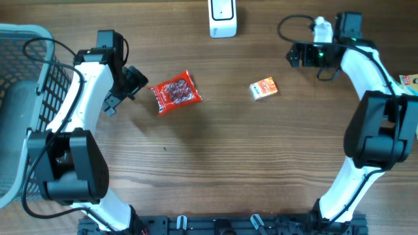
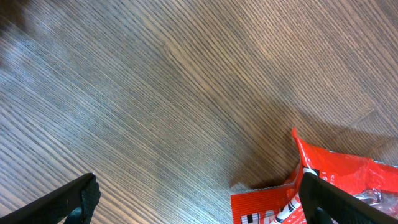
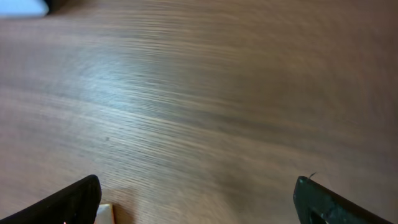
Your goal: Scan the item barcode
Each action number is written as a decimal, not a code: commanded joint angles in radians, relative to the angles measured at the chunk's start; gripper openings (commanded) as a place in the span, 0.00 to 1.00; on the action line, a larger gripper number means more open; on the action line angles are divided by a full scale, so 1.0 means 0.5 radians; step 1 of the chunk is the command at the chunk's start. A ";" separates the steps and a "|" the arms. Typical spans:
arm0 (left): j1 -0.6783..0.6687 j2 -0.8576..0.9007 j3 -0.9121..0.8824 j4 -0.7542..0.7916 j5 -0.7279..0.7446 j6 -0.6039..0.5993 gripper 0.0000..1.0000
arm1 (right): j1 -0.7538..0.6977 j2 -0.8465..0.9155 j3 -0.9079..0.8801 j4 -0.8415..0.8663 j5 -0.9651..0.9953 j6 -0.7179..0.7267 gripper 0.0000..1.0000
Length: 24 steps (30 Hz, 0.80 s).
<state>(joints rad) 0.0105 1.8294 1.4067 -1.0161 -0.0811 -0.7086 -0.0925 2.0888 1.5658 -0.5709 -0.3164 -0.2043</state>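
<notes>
My left hand [image 1: 134,82] and right hand [image 1: 295,55] stood wide open, both empty. Red packet [image 1: 176,93] looked light, soft, slippery; best pinched at a sealed edge.

On the table [image 1: 215,163], a snack packet [image 1: 175,93] lies left of centre just beside the left gripper [image 1: 135,83], a small box [image 1: 264,88] well apart to its right, the scanner [image 1: 222,17] at the far edge between them, the right gripper [image 1: 292,55] behind and right of the box, and a basket [image 1: 26,39] at the left edge.
</notes>
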 commanded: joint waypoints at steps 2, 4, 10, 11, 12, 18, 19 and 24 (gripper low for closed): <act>0.009 0.018 -0.005 -0.001 -0.011 -0.019 1.00 | 0.327 0.001 0.019 -0.064 0.054 -0.572 0.89; 0.009 0.018 -0.005 -0.001 -0.011 -0.019 1.00 | 0.523 0.007 -0.029 -0.055 0.257 -0.637 0.53; 0.009 0.018 -0.005 -0.001 -0.011 -0.019 1.00 | 0.600 0.130 -0.051 -0.227 0.531 -0.383 0.46; 0.009 0.018 -0.005 -0.001 -0.011 -0.019 1.00 | 0.581 0.132 -0.060 -0.264 0.620 -0.306 0.46; 0.009 0.018 -0.005 -0.001 -0.011 -0.019 1.00 | 0.555 0.132 -0.060 -0.321 0.655 -0.229 0.44; 0.009 0.018 -0.005 -0.001 -0.011 -0.019 1.00 | 0.505 0.127 -0.044 -0.687 0.656 0.142 0.53; 0.009 0.018 -0.005 -0.001 -0.011 -0.019 1.00 | 0.504 0.124 -0.028 -0.755 0.705 0.233 0.58; 0.009 0.018 -0.005 -0.001 -0.011 -0.019 1.00 | 0.504 0.123 0.027 -1.103 0.832 0.436 0.86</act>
<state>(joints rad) 0.0105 1.8294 1.4067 -1.0157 -0.0811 -0.7086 0.1581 2.1399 1.5551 -1.0901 0.0650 -0.0662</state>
